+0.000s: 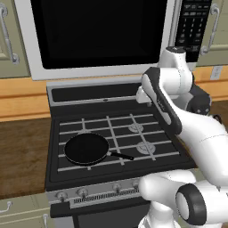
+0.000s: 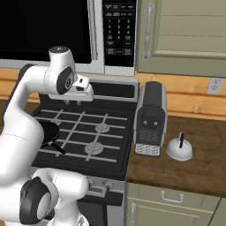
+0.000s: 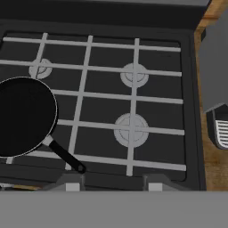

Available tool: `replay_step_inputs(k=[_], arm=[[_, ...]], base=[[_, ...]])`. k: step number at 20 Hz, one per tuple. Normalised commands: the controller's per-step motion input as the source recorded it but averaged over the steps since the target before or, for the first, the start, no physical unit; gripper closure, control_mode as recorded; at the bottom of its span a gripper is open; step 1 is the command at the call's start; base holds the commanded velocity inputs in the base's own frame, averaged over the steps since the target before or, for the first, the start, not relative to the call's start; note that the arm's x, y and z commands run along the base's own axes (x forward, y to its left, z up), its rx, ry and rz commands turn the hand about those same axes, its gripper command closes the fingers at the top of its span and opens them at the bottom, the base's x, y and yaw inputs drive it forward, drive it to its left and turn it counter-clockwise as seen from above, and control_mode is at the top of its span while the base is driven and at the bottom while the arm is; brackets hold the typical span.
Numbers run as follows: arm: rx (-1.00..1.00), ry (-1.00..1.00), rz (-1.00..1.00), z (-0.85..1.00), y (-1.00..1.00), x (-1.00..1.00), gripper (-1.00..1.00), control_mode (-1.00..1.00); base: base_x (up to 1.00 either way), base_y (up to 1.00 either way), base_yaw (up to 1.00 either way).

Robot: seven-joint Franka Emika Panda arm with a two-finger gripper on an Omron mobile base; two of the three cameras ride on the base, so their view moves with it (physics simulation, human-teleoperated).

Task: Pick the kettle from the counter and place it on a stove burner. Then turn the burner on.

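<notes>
The kettle (image 2: 179,150) sits on the worktop (image 2: 194,174) right of the stove, just beside the coffee machine (image 2: 150,119) and nearer the front edge, its dark handle upright where I can reach it from above. My hand (image 3: 111,183) hangs high over the stove's middle, holding nothing; its tips stand apart, part-open. Below me the larger stove burner (image 3: 131,129) lies bare under the grate at the front right, a free landing spot, while the pan (image 3: 24,116) covers the front left one. I judge the pick not yet begun: I must swing right first.
</notes>
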Motion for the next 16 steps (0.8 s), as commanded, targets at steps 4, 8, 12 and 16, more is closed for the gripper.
replay_step_inputs(k=[4, 8, 12, 16], arm=[[0.0, -0.04, 0.0, 0.0, 0.0, -0.26, -1.0, -1.0], [0.0, -0.16, 0.0, 0.0, 0.0, -0.59, -1.0, -1.0], [0.0, -0.17, 0.0, 0.02, -0.05, -0.6, -1.0, -1.0], [0.0, -0.19, -0.02, 0.11, -0.25, -0.63, -1.0, -1.0]], base=[[0.0, 0.0, 0.0], [0.0, 0.0, 0.0], [0.0, 0.0, 0.0], [0.0, 0.0, 0.0]])
